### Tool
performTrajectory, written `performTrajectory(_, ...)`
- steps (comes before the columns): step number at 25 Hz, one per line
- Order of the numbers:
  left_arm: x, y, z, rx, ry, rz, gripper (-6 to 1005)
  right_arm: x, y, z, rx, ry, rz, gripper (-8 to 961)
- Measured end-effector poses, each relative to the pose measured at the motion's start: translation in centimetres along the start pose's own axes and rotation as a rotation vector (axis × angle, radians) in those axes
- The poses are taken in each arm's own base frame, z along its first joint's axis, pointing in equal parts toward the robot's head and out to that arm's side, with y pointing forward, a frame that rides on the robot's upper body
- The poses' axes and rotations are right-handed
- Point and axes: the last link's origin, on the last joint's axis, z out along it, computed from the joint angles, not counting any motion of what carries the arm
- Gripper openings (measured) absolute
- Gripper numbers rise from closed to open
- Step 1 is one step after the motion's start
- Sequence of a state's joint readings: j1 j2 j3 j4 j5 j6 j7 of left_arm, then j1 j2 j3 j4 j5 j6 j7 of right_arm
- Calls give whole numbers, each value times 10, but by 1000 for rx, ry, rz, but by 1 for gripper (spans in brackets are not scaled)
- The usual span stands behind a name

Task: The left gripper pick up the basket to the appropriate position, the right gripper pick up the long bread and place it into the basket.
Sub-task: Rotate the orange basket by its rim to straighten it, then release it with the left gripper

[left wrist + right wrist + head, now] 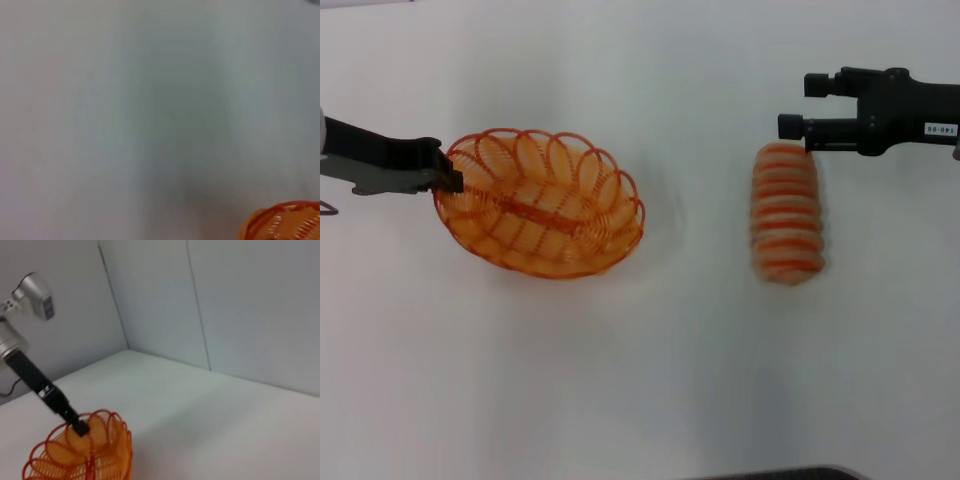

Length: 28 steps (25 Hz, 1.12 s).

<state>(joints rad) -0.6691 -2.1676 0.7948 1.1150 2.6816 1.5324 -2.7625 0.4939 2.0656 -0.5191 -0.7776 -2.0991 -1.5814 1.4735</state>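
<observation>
My left gripper (448, 178) has its fingers pinched on the looping rim of the wire basket (542, 203), at the end nearest that wrist, so the oval spreads away from my fingertips toward the middle of the white table (650, 380). The basket holds nothing. My right gripper (793, 107) hangs with its fingers spread and nothing between them, its lower fingertip just beside the far end of the long bread (786, 212), which stretches from there back toward my body.

I judge that two things matter now: keep the rim grip firm and the basket level, and centre my right fingers across the loaf's width, not at its rounded end, before closing, so it does not swing.

The head view alone shows the loaf and both claws together. The right wrist view adds the side profile of the basket and my left arm reaching to its rim; the loaf is absent there. The left wrist view catches only a sliver of orange wire.
</observation>
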Motion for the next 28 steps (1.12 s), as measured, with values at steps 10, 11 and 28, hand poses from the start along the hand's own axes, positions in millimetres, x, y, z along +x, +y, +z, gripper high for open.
performTrajectory(10, -16, -14, 8, -106, 100, -158, 80, -2, -1, 3, 36, -64, 18, 835)
performTrajectory(11, -18, -16, 10, -105, 105, -172, 80, -2, -2, 3, 40, -68, 20, 836)
performTrajectory(28, -37, -29, 34, -112, 136, -273, 80, -3, -1, 7, 44, -121, 49, 835)
